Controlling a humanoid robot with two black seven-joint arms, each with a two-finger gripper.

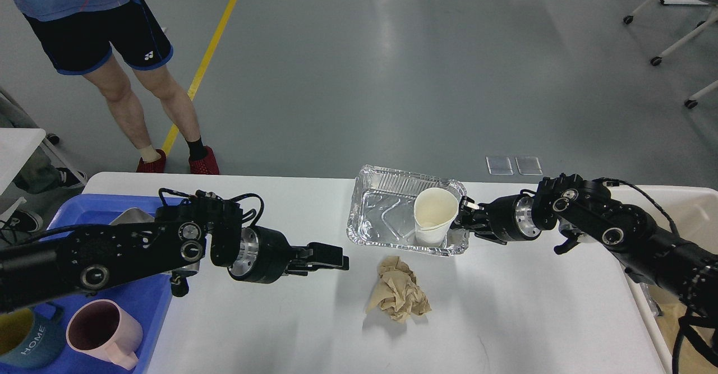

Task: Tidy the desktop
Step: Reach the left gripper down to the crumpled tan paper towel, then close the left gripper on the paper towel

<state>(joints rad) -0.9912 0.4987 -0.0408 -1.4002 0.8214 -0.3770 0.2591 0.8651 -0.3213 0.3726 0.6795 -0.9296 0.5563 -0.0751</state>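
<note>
Tabletop (269, 329) spans view, white. Right gripper (461, 215) pinches rim of foil tray with paper cup (433, 215) standing in it. Left gripper (331, 257) hovers beside crumpled paper (398, 289), empty; finger gap unclear, cannot tell.

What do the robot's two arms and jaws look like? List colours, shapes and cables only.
Both arms are matte black, built of chunky rounded segments with round silver-ringed joint caps. Each wrist carries a bright silver metal collar. Thin black cables loop loose over the wrist housings. The left gripper ends in flat, blocky black jaws; the right gripper is smaller, black with pale tips.
</note>
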